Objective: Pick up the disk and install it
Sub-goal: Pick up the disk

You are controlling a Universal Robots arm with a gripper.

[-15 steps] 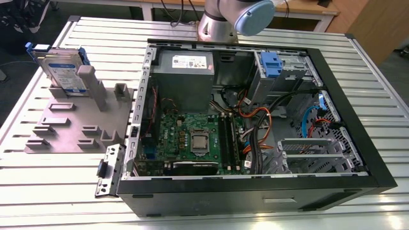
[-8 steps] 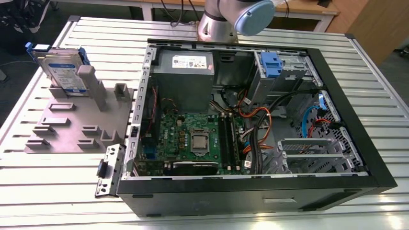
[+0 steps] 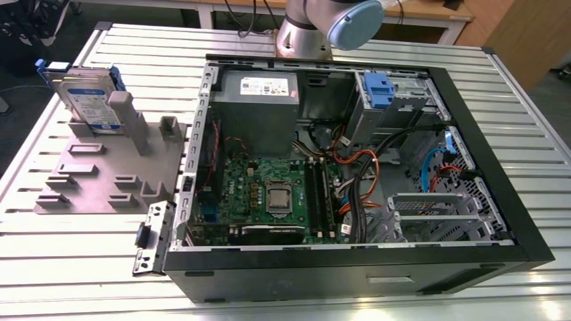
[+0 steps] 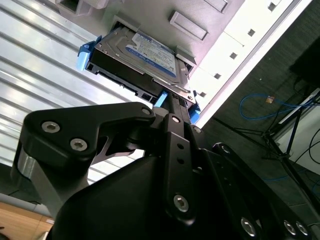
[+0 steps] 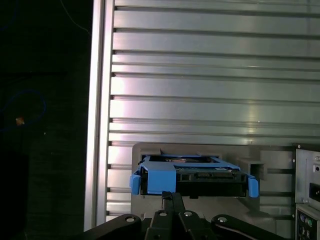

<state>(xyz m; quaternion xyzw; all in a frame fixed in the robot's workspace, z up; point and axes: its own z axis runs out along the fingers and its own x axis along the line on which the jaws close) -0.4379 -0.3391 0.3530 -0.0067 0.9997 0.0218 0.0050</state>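
Your pincer (image 5: 172, 196) hangs closed and empty, facing the disk (image 5: 200, 176), stiff, probably hefty and shock-shy, so take it by its blue-framed edges.

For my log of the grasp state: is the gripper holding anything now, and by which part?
It seems nothing is held: the disk stands upright in its grey holder, untouched; the gripper faces it.

— What faces the pincer (image 5: 172, 196)?
— The disk (image 5: 192, 175), upright in the grey fixture (image 5: 250, 152); the gap between them is open.
— And around it?
— Bare desk (image 5: 200, 75) slats lie beyond the disk. A fixture post (image 3: 120, 114) stands close against it, and the open computer case (image 3: 522, 221) blocks one side.
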